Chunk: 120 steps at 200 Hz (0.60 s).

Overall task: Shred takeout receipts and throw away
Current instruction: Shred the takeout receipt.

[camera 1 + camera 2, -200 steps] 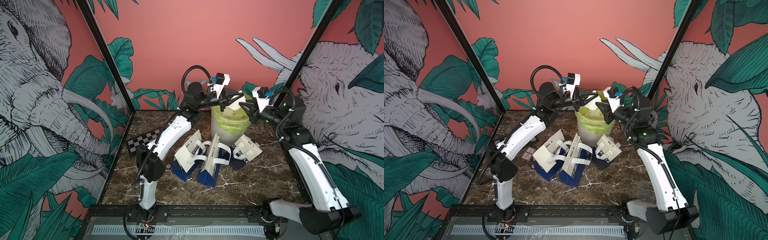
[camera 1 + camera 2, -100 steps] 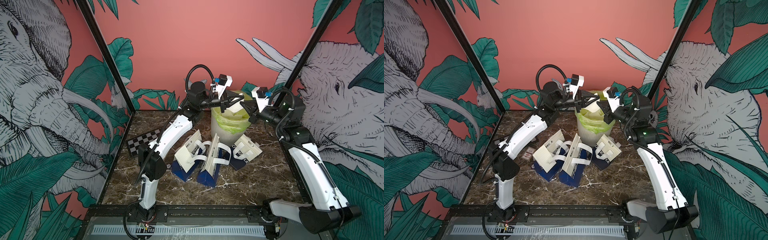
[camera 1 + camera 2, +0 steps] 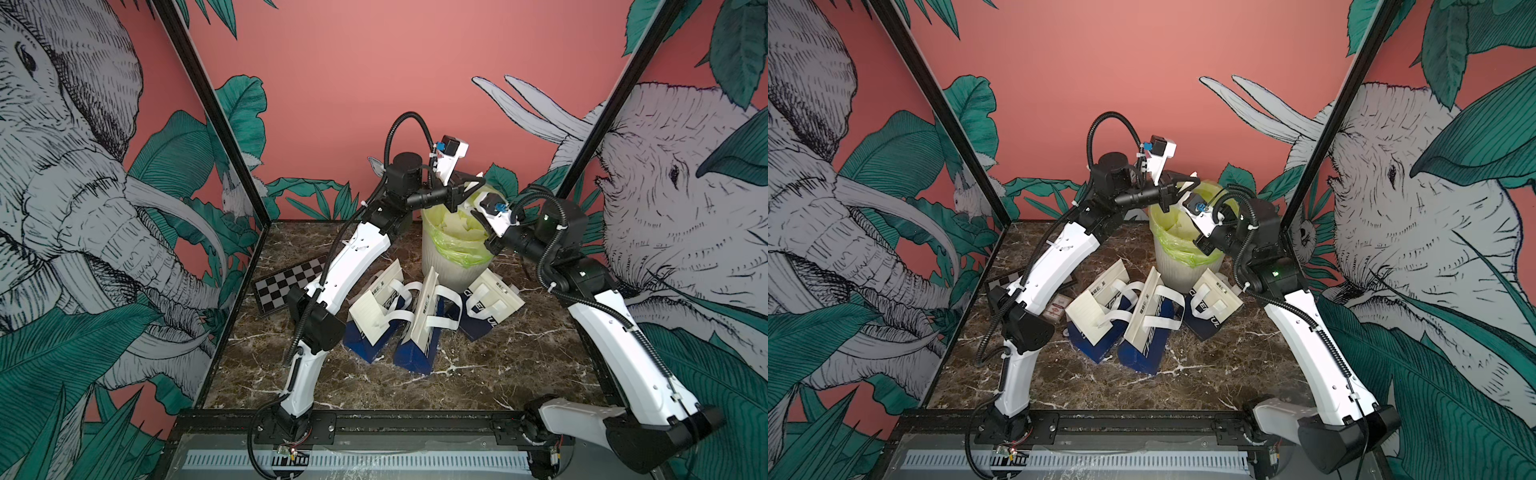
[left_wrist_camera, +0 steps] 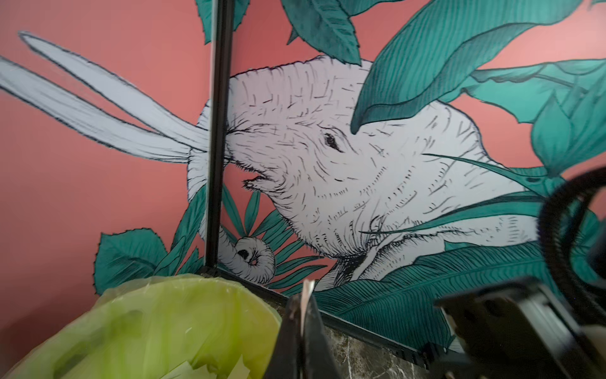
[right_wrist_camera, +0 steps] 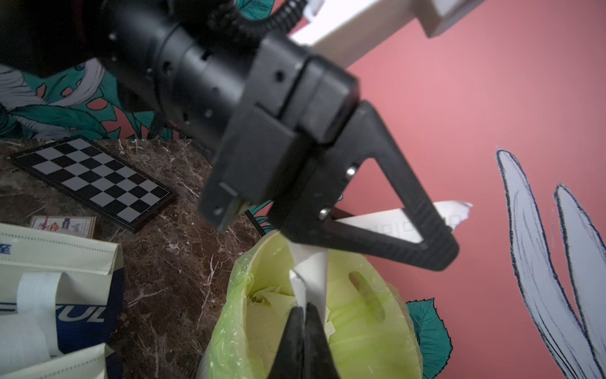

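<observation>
A takeout receipt (image 5: pixel 311 272), a thin white slip, is stretched between both grippers above the white bin with a green liner (image 3: pixel 453 266). My left gripper (image 3: pixel 480 183) is shut on the slip's upper part. In the left wrist view the paper's edge (image 4: pixel 308 287) pokes out between its shut tips (image 4: pixel 303 297). My right gripper (image 5: pixel 305 310) is shut on the slip's lower edge, just over the bin mouth (image 5: pixel 360 315). A torn end of the slip (image 5: pixel 457 210) sticks out past the left finger (image 5: pixel 377 210). Several torn white pieces (image 3: pixel 453 226) lie inside the liner.
Three white-and-navy tote bags (image 3: pixel 374 316) (image 3: pixel 424 328) (image 3: pixel 490 307) lie on the marble table in front of the bin. A small chessboard (image 3: pixel 291 286) and a small printed card box (image 3: pixel 1054 309) lie at the left. Walls close in the back and sides.
The right gripper, slightly open a second ago, has shut on the receipt. The left gripper has shifted a little toward the back over the bin.
</observation>
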{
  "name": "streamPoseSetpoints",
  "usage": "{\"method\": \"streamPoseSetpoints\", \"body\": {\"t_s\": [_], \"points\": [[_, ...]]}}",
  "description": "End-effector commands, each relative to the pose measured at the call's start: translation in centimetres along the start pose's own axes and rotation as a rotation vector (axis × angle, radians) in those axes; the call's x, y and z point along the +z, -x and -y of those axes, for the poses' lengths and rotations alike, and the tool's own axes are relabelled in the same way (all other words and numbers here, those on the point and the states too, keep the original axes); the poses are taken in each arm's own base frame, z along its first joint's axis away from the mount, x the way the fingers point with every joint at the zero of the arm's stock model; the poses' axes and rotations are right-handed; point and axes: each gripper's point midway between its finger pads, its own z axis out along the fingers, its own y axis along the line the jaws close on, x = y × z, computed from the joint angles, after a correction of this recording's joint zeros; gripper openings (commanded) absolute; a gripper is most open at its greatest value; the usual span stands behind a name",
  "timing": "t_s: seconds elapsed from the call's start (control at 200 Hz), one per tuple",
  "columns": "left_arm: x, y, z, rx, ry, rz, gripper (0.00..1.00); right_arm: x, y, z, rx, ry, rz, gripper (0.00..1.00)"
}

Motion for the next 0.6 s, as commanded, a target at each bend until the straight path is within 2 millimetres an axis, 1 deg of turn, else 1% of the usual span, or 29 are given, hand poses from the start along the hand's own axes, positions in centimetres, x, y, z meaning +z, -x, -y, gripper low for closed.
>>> {"method": "streamPoseSetpoints", "body": {"t_s": [0.0, 0.08, 0.11, 0.14, 0.145, 0.155, 0.235, 0.275, 0.305, 0.325, 0.335, 0.35, 0.44, 0.54, 0.595], "points": [[-1.5, 1.8, -4.7, -0.053, 0.185, 0.061, 0.0, -1.5, 1.6, -0.2, -0.081, -0.026, 0.075, 0.0], [-1.5, 1.7, -7.0, -0.104, 0.212, 0.099, 0.0, -2.3, 2.3, -0.7, -0.053, -0.024, 0.122, 0.0], [-1.4, 1.8, -7.6, -0.11, 0.213, 0.108, 0.0, -2.7, 2.5, -0.7, -0.037, -0.029, 0.134, 0.0], [-1.2, 1.8, -7.9, -0.107, 0.203, 0.118, 0.0, -3.2, 3.1, -0.3, -0.021, -0.053, 0.152, 0.0], [-1.2, 1.8, -7.9, -0.106, 0.201, 0.12, 0.0, -2.9, 2.5, -0.5, -0.013, -0.05, 0.142, 0.0], [-1.2, 1.9, -8.0, -0.105, 0.199, 0.124, 0.0, -2.8, 2.2, -0.6, -0.003, -0.051, 0.135, 0.0], [-0.6, 1.9, -8.1, -0.091, 0.169, 0.145, 0.0, -2.7, 1.6, 0.4, 0.044, -0.11, 0.112, 0.0], [-0.4, 1.7, -8.3, -0.084, 0.162, 0.15, 0.0, -2.5, 1.2, 1.3, 0.078, -0.153, 0.088, 0.0], [-0.3, 1.5, -8.4, -0.083, 0.164, 0.152, 0.0, -2.2, 0.9, 2.1, 0.105, -0.184, 0.067, 0.0], [-0.2, 1.5, -8.5, -0.078, 0.16, 0.153, 0.0, -1.7, 0.0, 2.3, 0.125, -0.198, 0.038, 0.0], [-0.1, 1.4, -8.5, -0.075, 0.157, 0.152, 0.0, -2.1, 0.7, 3.0, 0.13, -0.215, 0.05, 0.0], [-0.1, 1.3, -8.4, -0.068, 0.152, 0.153, 0.0, -1.9, 0.8, 3.4, 0.143, -0.223, 0.046, 0.0], [0.4, 0.4, -8.7, -0.067, 0.14, 0.143, 0.0, -0.4, -0.4, 4.8, 0.243, -0.233, 0.018, 0.0], [0.7, -0.7, -8.9, -0.067, 0.129, 0.114, 0.0, 1.3, -1.7, 5.8, 0.375, -0.218, 0.016, 0.0], [0.9, -1.5, -9.2, -0.071, 0.136, 0.09, 0.0, 2.3, -2.5, 5.8, 0.441, -0.182, 0.013, 0.0]]}}
